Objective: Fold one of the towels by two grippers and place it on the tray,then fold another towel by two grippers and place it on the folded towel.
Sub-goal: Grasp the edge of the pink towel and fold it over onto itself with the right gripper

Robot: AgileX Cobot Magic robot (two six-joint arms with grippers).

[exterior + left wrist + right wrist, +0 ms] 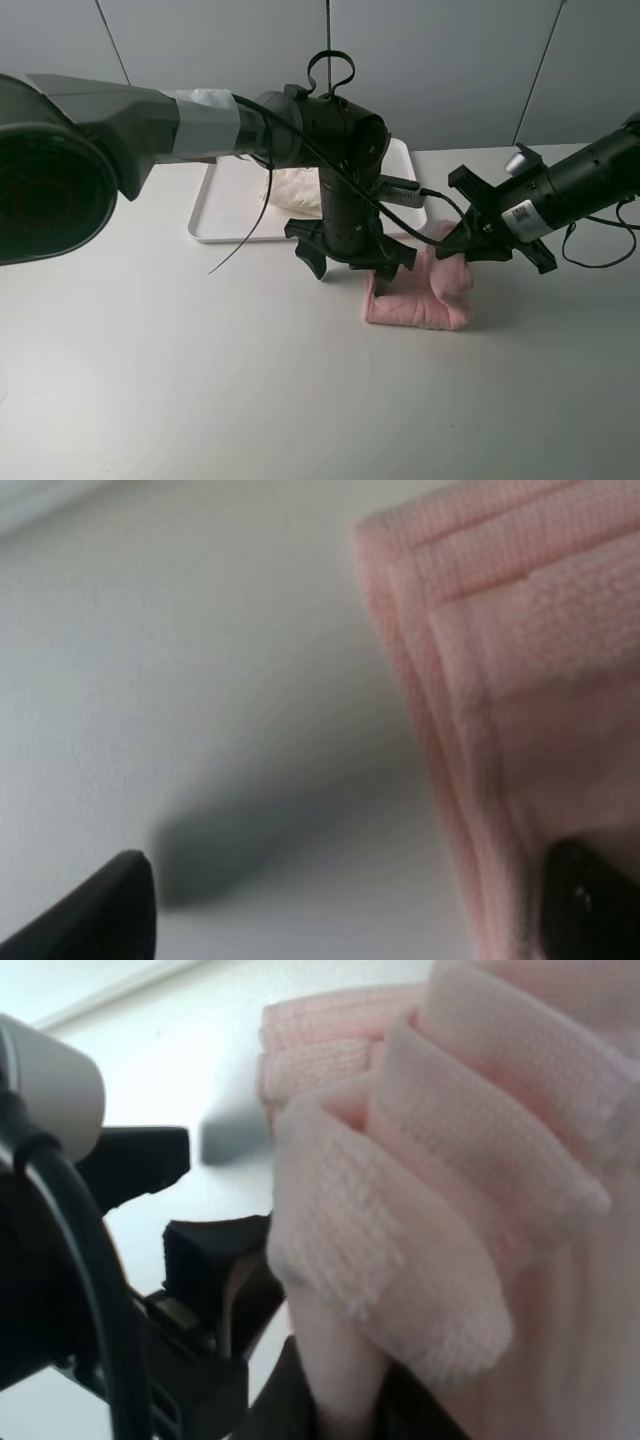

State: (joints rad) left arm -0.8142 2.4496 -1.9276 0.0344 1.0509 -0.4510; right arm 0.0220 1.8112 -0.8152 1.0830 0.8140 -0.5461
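A folded cream terry towel [292,188] already lies on the white rectangular plastic tray [215,222]. Just beside the tray on the table [150,370], the pink terry towel [425,300] is half folded: right end effector [470,243] clamped on it, left end effector [372,278] spread at its edge.

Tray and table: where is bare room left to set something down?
Free: the table in front of the pink towel, and the tray's left part beside the white towel. Crowded: around the pink towel, where both pincers meet.
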